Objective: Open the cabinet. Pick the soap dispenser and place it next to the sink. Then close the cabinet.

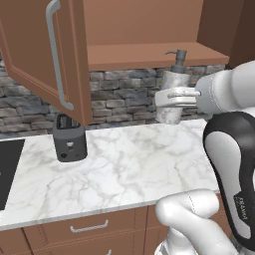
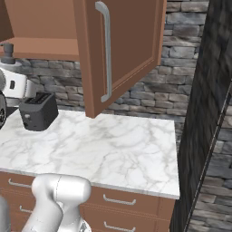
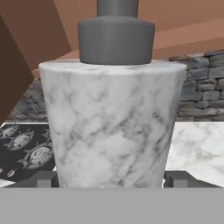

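arm (image 1: 234,164) (lettering reads "FRANKA"), claw (image 1: 169,97) gripping soap dispenser (image 1: 172,89)

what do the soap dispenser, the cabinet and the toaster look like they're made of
Soap dispenser: body looks like polished white marble with grey veining, or a marble print; the pump top is matte dark grey, likely plastic or metal.
Cabinet: reddish-brown wood look, smooth and matte, panelled door with a brushed silver bar handle.
Toaster: dark grey, faintly shiny shell, metal or plastic; I can't tell which.

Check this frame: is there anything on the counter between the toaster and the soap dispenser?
No. In the left base view, bare marble counter runs from the toaster to below the soap dispenser, which sits between the gripper fingers, off the counter.
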Available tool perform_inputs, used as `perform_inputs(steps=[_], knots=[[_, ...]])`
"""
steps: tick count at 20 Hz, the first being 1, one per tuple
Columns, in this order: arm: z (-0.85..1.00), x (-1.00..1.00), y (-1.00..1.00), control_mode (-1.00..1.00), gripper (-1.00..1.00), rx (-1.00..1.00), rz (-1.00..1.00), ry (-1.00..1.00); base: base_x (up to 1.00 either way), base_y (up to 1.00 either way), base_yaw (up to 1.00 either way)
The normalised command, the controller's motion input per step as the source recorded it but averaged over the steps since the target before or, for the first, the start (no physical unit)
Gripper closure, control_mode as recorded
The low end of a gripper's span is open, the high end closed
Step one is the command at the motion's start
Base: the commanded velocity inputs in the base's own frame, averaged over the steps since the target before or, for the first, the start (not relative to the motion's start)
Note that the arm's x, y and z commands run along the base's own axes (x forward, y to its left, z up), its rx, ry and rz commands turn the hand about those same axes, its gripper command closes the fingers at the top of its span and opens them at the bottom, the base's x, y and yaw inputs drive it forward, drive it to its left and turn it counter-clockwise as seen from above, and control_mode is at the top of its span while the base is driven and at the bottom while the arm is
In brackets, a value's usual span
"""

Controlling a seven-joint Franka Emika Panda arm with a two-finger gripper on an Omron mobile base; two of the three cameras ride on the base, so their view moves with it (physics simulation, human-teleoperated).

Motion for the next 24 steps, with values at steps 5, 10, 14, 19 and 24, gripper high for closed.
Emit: perform_inputs(steps=[5,10,14,19,24], knots=[[0.00,-0.01,0.00,-1.00,1.00,0.00,-0.01,0.03,0.00,0.00,0.00],[0.00,0.00,0.00,-1.00,1.00,0.00,0.00,0.00,0.00,0.00,0.00],[0.00,0.00,0.00,1.00,1.00,0.00,0.00,0.00,-0.53,0.13,0.00],[0.00,0.00,0.00,1.00,1.00,0.00,0.00,0.00,-1.00,0.20,0.00],[0.00,0.00,0.00,1.00,1.00,0.00,0.00,0.00,-0.90,0.02,0.02]])
